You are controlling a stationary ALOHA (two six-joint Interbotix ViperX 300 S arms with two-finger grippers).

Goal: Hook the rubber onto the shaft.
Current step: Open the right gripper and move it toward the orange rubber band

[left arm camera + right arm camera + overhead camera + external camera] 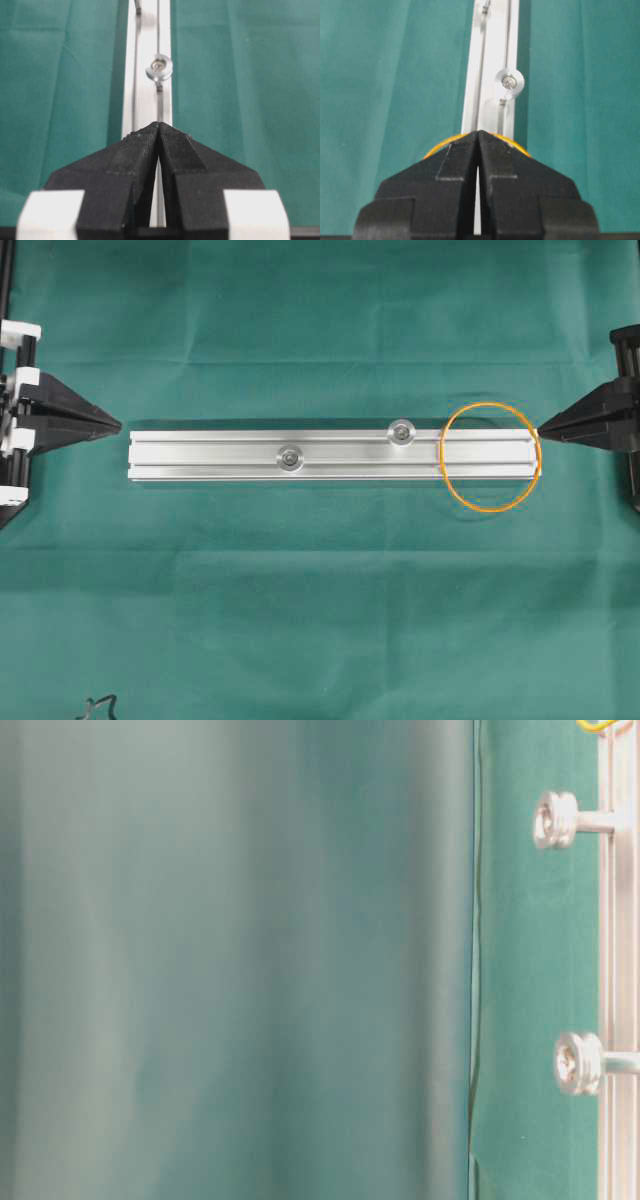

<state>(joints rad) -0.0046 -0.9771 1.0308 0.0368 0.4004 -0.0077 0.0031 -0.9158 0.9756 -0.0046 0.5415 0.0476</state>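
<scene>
Band: orange rubber loop (490, 457) lies flat across the right end of the silver rail (210, 456), spilling onto the cloth on both sides; nothing holds it.
Shafts: two round-headed pins stand up from the rail, one near the middle (290, 456), one closer to the band (401, 430); the band is around neither.
Right gripper (541, 434): jaws pressed together, empty, tip well above the band and the rail's end; it does not touch the band.
Left gripper (117, 424): jaws also clenched on nothing, tip near the rail's left end, well apart from the band.
Cloth: green table cover (320, 620), wrinkled, under everything.
Stage: judged as the start; the band is not yet picked up.
Risk, pinch: the band is thin and lies flat on metal, so closing fingers could slide over it or catch only one strand at the tip, where it may snap free.
Risk, rail: pressing down to grip, or dragging the band towards a pin, could shove or tilt the rail if it is loose on the cloth.
Risk, stretch: the loop must be lifted over a pin head; pulled too low it would hit the shaft's side, pulled too hard it could spring off.
Risk, cloth: a low pinch beside the rail could gather fabric with the band.
</scene>
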